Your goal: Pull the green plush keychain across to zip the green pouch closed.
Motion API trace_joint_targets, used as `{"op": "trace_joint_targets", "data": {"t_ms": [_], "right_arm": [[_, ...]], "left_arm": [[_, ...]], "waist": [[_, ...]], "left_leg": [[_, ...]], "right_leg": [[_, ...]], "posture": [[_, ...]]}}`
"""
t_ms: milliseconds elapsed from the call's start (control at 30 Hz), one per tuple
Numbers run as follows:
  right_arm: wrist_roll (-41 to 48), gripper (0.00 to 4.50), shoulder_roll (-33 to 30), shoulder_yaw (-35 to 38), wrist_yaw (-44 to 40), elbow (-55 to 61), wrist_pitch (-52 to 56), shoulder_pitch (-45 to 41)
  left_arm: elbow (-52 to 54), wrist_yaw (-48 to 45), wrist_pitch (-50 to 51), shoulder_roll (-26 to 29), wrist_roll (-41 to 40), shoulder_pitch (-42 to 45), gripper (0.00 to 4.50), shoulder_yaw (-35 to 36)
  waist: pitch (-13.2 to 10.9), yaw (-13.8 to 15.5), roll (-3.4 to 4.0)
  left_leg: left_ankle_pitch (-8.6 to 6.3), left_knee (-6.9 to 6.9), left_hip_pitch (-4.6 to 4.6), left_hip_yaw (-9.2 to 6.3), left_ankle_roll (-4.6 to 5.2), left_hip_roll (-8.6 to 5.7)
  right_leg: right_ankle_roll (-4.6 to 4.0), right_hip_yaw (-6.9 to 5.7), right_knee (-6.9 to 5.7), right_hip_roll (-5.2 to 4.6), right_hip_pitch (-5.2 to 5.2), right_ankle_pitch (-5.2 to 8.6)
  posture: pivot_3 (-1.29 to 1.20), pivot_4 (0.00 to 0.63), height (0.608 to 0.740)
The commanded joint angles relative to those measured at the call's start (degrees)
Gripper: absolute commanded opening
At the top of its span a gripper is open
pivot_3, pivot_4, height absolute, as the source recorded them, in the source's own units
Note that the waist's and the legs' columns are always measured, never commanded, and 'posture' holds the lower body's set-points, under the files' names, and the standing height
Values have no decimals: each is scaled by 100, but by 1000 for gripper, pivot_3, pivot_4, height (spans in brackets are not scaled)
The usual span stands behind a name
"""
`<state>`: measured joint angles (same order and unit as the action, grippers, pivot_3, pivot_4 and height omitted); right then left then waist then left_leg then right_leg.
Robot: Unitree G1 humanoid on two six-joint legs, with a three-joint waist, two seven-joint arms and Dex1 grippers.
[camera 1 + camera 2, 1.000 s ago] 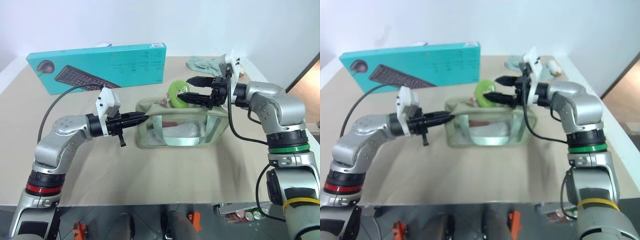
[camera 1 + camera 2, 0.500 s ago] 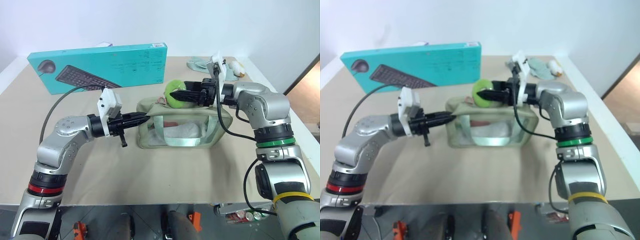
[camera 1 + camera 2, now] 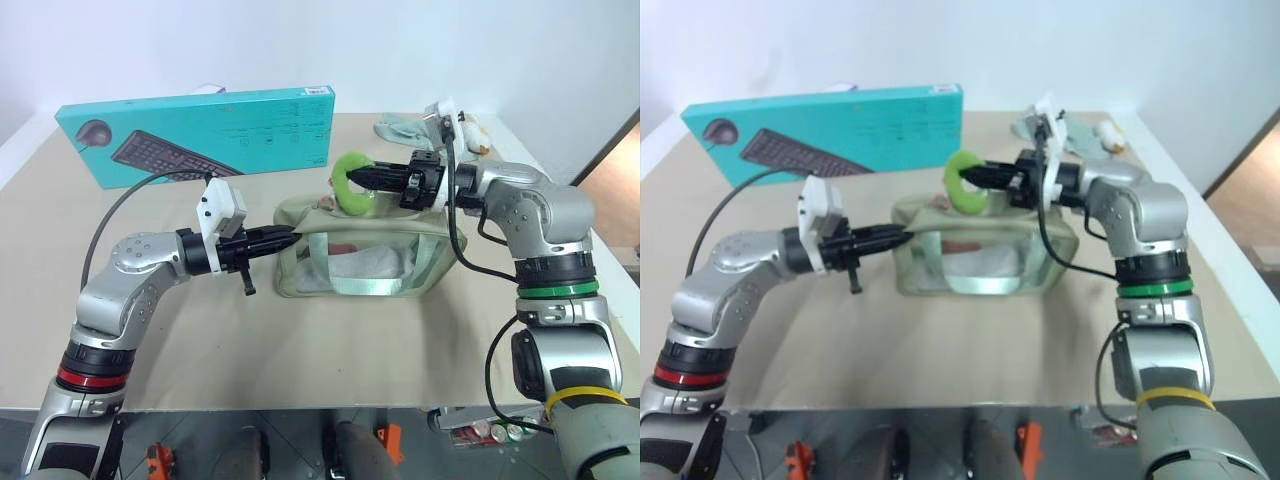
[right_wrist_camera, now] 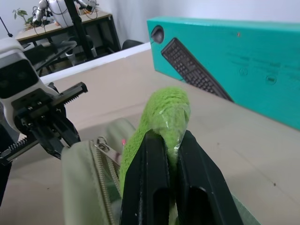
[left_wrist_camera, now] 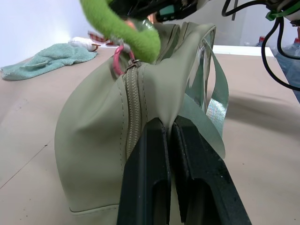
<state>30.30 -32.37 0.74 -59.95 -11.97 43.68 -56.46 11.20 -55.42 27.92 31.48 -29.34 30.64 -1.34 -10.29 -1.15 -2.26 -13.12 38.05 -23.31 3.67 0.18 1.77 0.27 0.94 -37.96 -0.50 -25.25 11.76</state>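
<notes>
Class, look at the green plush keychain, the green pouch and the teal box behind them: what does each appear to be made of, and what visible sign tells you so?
Green plush keychain: fuzzy synthetic pile, matte; its surface is fluffy.
Green pouch: smooth, faintly sheened fabric, probably coated; it creases softly, with a clear glossy plastic side panel.
Teal box: likely printed cardboard; flat faces, crisp edges.

Hiding most of the zipper slider behind the green plush keychain [image 5: 123, 29] in the left wrist view. Covering the green pouch [image 5: 101, 140] end seam with the left fingers [image 5: 145, 187]. Cutting off the keychain's lower end behind the right fingers [image 4: 147, 187]. Blurring contents behind the clear panel [image 3: 365, 262]. Rendering box [image 3: 200, 135] print too small to read.
</notes>
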Motion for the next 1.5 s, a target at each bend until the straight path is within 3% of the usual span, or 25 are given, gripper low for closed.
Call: {"op": "trace_joint_targets", "data": {"t_ms": [33, 333, 800, 1133, 1300, 1500], "right_arm": [[221, 25, -166, 472, 240, 664, -8, -11], [409, 25, -627, 880, 694, 1501, 111, 167], [500, 25, -1211, 1118, 855, 1845, -17, 215], [174, 25, -2213, 2052, 748, 1890, -541, 2025], [-305, 25, -2593, 2559, 727, 1351, -1293, 2953], [-1045, 25, -2924, 2632, 924, 497, -2259, 3557]], "left_arm": [[-46, 34, 135, -6, 29, -57, 0, -113], [30, 119, 278, 22, -14, -98, 0, -145], [-89, 220, 221, -102, 83, 66, 0, -214], [-84, 325, 259, -73, 44, 66, 0, -67], [-41, 321, 277, -27, 37, 17, 0, -57], [-38, 312, 291, -38, 40, 38, 0, -100]], "waist": [[0, 1, 0], [-1, 0, 1], [-1, 13, 1], [-1, 28, 1], [0, 14, 2], [1, 8, 4]], "left_leg": [[0, 0, 0, -1, 0, 0], [0, 0, 0, -1, 0, 0], [0, 0, -2, -3, 1, -6], [-8, -3, -15, -3, 14, -18], [-10, -7, -9, 0, 17, -18], [-8, -6, 1, 5, 17, -17]], "right_leg": [[0, -1, 0, 0, 0, 0], [0, 0, 0, 0, 0, 0], [3, -3, 2, -7, 1, 2], [23, -7, 33, -25, 6, 4], [29, -6, 47, -23, 13, 1], [30, 0, 47, -18, 20, -5]], "posture": [[0, 150, 740], [0, 150, 740], [0, 150, 740], [0, 150, 740], [0, 150, 740], [0, 150, 740]]}}
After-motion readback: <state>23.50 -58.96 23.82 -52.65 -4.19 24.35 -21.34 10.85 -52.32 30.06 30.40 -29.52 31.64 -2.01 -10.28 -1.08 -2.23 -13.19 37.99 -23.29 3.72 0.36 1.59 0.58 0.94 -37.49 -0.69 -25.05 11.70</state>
